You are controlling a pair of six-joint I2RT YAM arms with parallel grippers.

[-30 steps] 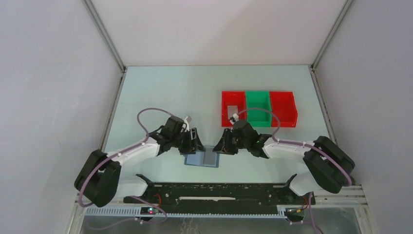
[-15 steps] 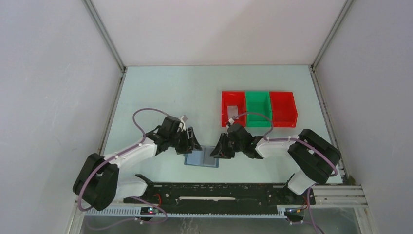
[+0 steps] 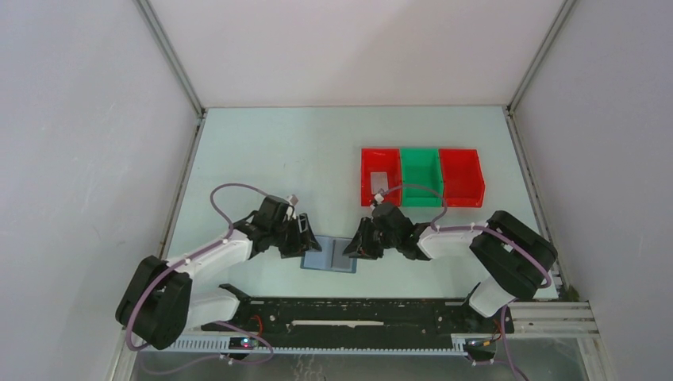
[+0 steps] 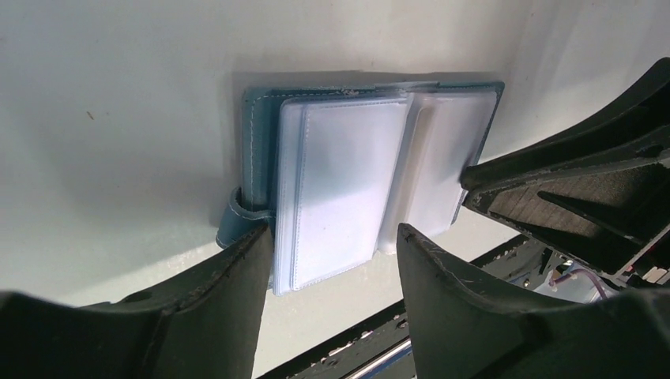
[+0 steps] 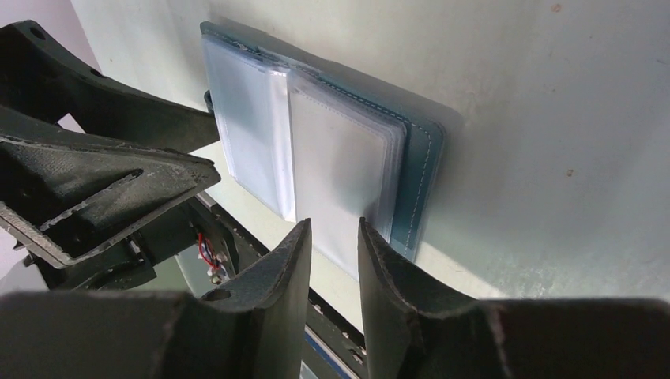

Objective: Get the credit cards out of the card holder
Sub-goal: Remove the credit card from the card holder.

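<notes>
Cloudy sleeves (image 4: 340,189) of the card holder (image 4: 254,142) blur whatever lies inside.

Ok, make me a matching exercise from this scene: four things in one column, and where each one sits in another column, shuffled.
Things:
1. soft blue-teal bifold card holder
2. small flat grey card
3. green plastic bin
4. red plastic bin with nothing showing in it

Places:
A. middle of the bin row
B. right end of the bin row
C. lying open on the pale table, clear sleeves up
D. inside the left red bin

Pairs: 1-C, 2-D, 3-A, 4-B
</notes>
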